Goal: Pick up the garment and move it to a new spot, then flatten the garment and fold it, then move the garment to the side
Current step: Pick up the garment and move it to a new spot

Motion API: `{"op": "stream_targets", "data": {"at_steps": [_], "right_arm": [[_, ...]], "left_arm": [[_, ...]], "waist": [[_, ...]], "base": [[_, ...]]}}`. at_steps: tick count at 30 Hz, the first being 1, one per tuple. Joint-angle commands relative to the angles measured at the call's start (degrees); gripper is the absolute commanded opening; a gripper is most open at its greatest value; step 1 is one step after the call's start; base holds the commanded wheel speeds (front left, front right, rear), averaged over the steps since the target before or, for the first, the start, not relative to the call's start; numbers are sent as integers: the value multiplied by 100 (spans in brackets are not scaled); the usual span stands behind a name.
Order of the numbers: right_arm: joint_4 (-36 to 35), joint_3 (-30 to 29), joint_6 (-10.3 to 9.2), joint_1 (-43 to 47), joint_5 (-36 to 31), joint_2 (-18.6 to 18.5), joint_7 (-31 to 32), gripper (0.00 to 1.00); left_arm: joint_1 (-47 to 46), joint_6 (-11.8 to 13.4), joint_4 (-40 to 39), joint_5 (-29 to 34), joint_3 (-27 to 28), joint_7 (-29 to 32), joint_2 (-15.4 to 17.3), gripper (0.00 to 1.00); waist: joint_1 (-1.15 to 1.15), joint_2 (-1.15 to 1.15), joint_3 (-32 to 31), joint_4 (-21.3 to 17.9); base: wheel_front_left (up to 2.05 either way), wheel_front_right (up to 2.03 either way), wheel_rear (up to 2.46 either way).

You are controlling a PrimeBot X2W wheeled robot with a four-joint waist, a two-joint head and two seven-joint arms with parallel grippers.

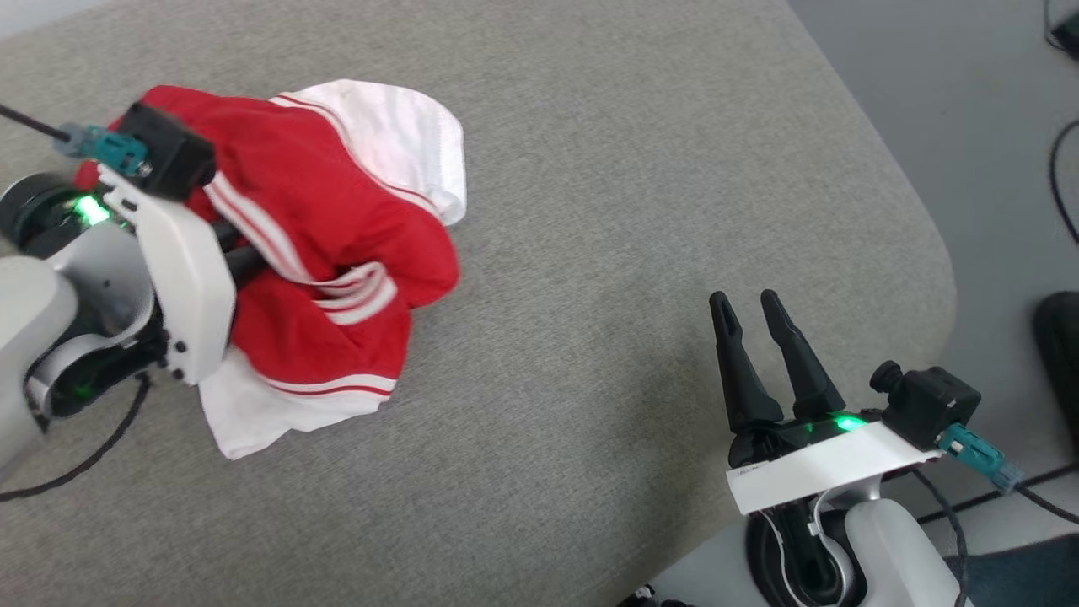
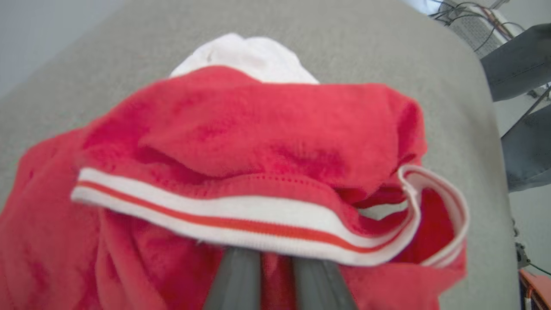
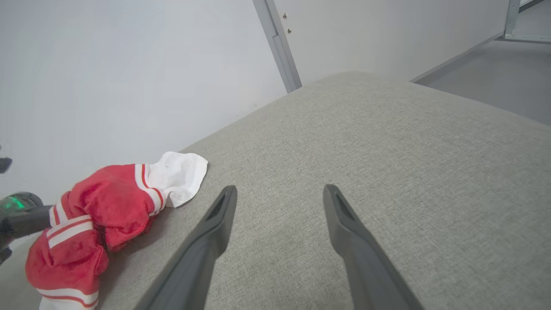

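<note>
Two dark fingers of my left claw (image 2: 275, 280) are pinched together on a fold of the red jersey T-shirt (image 1: 337, 219), just beneath its red-and-white striped trim (image 2: 241, 219). The shirt sits bunched in a heap at the far left of the grey cushion (image 1: 632, 211). My right claw (image 1: 744, 303) hangs over the cushion's near right, fingers spread apart, well apart from the shirt.
</note>
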Motion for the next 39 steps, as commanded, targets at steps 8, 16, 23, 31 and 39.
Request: {"op": "stream_targets", "data": {"at_steps": [8, 16, 23, 31, 39], "right_arm": [[-252, 103, 0, 65, 198, 5, -14, 100], [-346, 127, 0, -29, 186, 4, -14, 100], [-172, -110, 0, -237, -219, 2, -14, 100], [245, -488, 0, -504, -1130, -2, -14, 100], [593, -965, 0, -461, -1877, -3, -14, 100]], "left_arm": [[426, 12, 230, 556, -48, 817, 133, 0], [359, 21, 148, 1032, -108, 964, 203, 5], [-84, 14, -35, 645, -15, 74, -17, 100], [382, 13, 45, 25, -15, -1410, -328, 100], [1328, 13, 767, -604, 80, -2601, -714, 100]], "waist": [[0, 0, 211, -179], [0, 0, 370, -66], [0, 0, 50, 575], [0, 0, -470, 1551], [0, 0, -899, 2301]], "base": [[0, 0, 0], [0, 0, 0], [0, 0, 0], [0, 0, 0], [0, 0, 0]]}}
